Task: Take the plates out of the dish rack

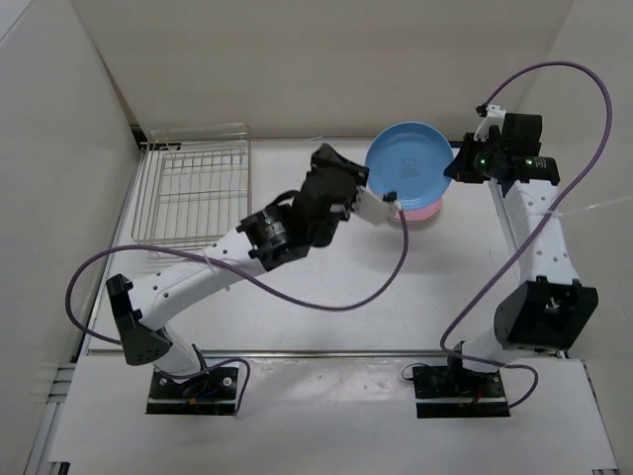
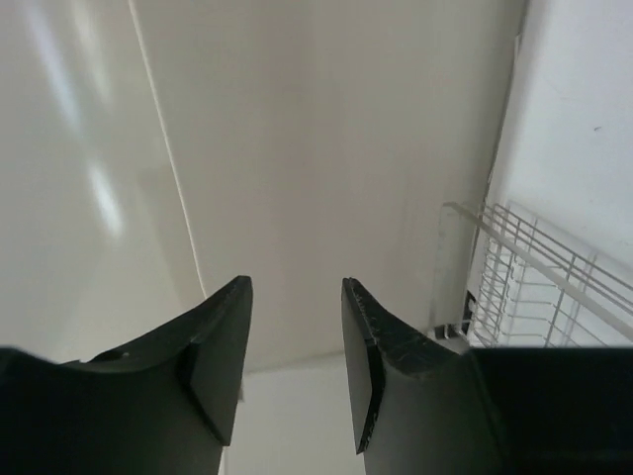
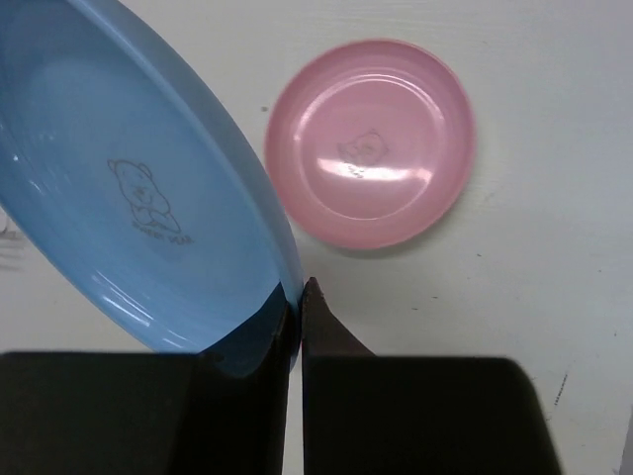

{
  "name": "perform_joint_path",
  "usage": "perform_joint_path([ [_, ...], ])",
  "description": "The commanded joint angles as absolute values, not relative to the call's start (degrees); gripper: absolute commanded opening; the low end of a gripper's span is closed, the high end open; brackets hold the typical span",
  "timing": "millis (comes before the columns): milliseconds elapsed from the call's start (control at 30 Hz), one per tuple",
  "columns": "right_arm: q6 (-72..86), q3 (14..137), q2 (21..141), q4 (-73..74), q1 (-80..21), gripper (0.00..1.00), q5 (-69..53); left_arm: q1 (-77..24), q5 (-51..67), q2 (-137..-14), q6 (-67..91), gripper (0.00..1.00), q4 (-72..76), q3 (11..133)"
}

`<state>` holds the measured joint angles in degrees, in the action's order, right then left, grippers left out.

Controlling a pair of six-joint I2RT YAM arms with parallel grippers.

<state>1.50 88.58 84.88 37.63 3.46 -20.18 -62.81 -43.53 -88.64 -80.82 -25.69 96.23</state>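
Observation:
My right gripper [image 1: 453,170] is shut on the rim of the light blue plate [image 1: 407,158] and holds it tilted above the table. In the right wrist view the jaws [image 3: 300,297] pinch the blue plate's [image 3: 129,198] edge. The pink plate [image 3: 371,139] lies flat on the table below, and its edge shows under the blue plate in the top view [image 1: 425,211]. My left gripper [image 1: 341,160] is open and empty just left of the blue plate, its fingers [image 2: 223,346] pointing at the back wall. The silver wire dish rack [image 1: 193,188] at the back left holds nothing. The cream plate is not in view.
White walls close in the table at the back and both sides. The rack's wire side [image 2: 534,277] shows at the right of the left wrist view. Purple cables [image 1: 326,297] loop over the table's middle.

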Motion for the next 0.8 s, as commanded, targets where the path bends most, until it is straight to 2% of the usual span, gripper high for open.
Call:
perform_joint_path([
  [0, 4.39, 93.59, 92.34, 36.73, 7.54, 0.00, -22.22, -56.11, -42.11, -89.20, -67.37, 0.52, -37.58, 106.83],
  [167, 4.39, 99.39, 101.94, 37.27, 9.40, 0.00, -22.24, -43.27, -34.04, -88.33, -50.92, 0.59, -44.35, 113.62],
  [200, 3.87, 102.36, 105.52, 38.22, 9.40, 0.00, -22.24, -40.81, -31.84, -89.29, -45.49, 0.59, -49.78, 116.17],
  [267, 3.87, 105.10, 108.79, 39.71, 10.01, 0.00, -22.85, -33.51, -26.47, -88.60, -42.29, 0.59, -50.54, 117.77],
  [433, 3.25, 112.22, 116.36, 40.61, 10.02, 0.00, -21.62, -22.96, -16.99, -81.22, -36.93, 0.62, -47.12, 106.72],
  [567, 1.93, 112.85, 119.97, 40.61, 10.02, 0.00, -20.30, -15.05, -9.94, -73.84, -29.28, 0.62, -46.32, 96.89],
  [767, 0.18, 112.76, 124.18, 40.61, 10.02, 0.00, -18.20, -9.76, 0.78, -68.03, -22.15, 0.66, -46.85, 95.88],
])
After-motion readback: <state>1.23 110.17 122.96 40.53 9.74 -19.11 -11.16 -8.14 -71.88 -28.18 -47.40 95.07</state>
